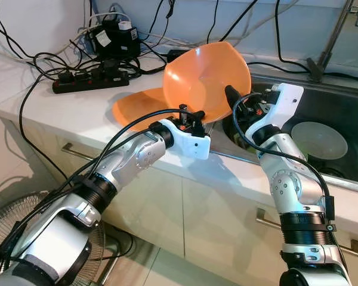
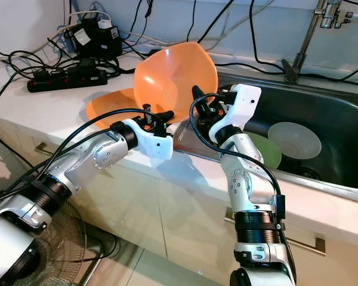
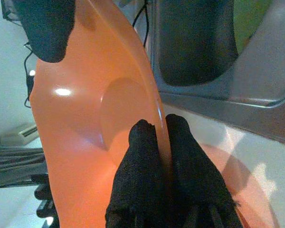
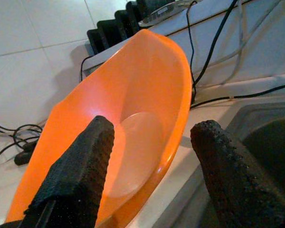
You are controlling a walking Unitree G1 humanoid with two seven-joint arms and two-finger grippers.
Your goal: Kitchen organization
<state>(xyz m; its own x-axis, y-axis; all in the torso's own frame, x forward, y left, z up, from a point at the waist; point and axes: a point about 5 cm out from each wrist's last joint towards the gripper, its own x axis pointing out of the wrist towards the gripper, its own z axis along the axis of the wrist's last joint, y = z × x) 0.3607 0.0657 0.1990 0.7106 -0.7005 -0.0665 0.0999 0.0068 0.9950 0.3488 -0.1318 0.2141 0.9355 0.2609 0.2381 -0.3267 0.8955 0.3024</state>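
My left jaws [image 1: 196,118] are pinching the tilted orange bowl's [image 1: 206,77] lower rim beside the sink [image 1: 346,128]; my right jaws [image 4: 149,166] are spreading, straddling its sinkward rim.

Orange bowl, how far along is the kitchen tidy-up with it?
Done: the left claw has the orange bowl pinched by its rim, tilted up above an orange plate on the counter. In hand: the right claw is open around the bowl's rim, not gripping. Left: the bowl is not set down anywhere yet, and a white bowl and green dish sit in the sink.
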